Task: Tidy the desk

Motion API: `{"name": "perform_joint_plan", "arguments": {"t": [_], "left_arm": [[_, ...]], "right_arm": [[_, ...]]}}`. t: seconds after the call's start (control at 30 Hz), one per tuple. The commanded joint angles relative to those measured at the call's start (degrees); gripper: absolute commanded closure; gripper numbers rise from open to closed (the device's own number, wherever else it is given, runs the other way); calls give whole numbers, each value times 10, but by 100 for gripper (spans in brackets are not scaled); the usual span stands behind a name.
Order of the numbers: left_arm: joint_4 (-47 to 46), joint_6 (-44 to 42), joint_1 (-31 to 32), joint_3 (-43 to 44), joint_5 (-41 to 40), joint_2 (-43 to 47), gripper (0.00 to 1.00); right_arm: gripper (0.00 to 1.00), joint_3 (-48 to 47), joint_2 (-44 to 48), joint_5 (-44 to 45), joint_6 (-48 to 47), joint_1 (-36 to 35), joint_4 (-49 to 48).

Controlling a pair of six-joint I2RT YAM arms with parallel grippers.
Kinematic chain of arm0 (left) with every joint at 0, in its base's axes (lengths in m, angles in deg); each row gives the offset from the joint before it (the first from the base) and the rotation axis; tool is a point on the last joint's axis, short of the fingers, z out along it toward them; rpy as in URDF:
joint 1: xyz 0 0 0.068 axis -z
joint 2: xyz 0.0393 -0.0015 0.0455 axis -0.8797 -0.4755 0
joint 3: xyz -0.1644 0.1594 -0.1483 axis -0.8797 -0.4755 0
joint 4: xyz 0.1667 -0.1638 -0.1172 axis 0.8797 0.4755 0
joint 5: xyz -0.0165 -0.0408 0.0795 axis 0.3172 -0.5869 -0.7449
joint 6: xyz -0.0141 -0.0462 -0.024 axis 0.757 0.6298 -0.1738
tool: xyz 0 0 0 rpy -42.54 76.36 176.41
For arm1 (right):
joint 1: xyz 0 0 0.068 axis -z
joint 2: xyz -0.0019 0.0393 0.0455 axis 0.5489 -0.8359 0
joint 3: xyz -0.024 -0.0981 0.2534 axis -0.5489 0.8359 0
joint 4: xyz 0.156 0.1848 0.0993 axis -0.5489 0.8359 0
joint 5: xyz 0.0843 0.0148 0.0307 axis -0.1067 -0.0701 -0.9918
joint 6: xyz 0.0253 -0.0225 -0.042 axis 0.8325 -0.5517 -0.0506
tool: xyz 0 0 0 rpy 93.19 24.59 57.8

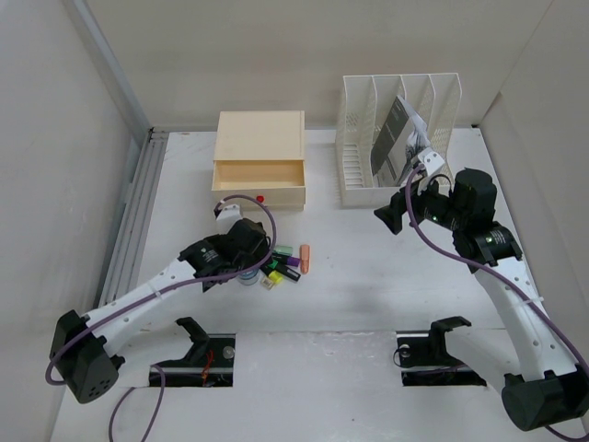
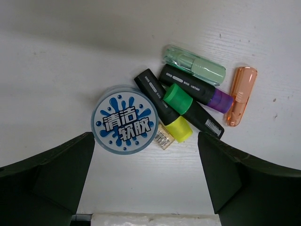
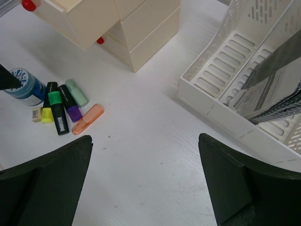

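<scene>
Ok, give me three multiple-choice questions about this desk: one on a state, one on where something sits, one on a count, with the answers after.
1. The upper drawer of the drawer box is:
A shut
B pulled open
C taken out

2. The round blue tub stands:
A on the desk beside the highlighters
B in the upper drawer
C on top of the drawer box

3. The highlighters number:
A three
B eight
C five

Answers:
1 B: its inside shows in front of the box.
2 A: it stands on the white top, right next to the highlighters.
3 C: one mint, one orange, and three black ones capped purple, green and yellow.
</scene>
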Motion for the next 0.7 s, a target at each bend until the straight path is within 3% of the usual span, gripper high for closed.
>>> {"name": "perform_joint_plan", "arguments": {"t": [0.0, 0.67], "left_arm": [[-24, 17, -2, -10, -8, -6, 10], [14, 50, -2, -5, -52, -39, 10]], "right_arm": [[1, -28, 10, -13, -7, 3, -6], [1, -28, 16, -41, -7, 3, 4]]}}
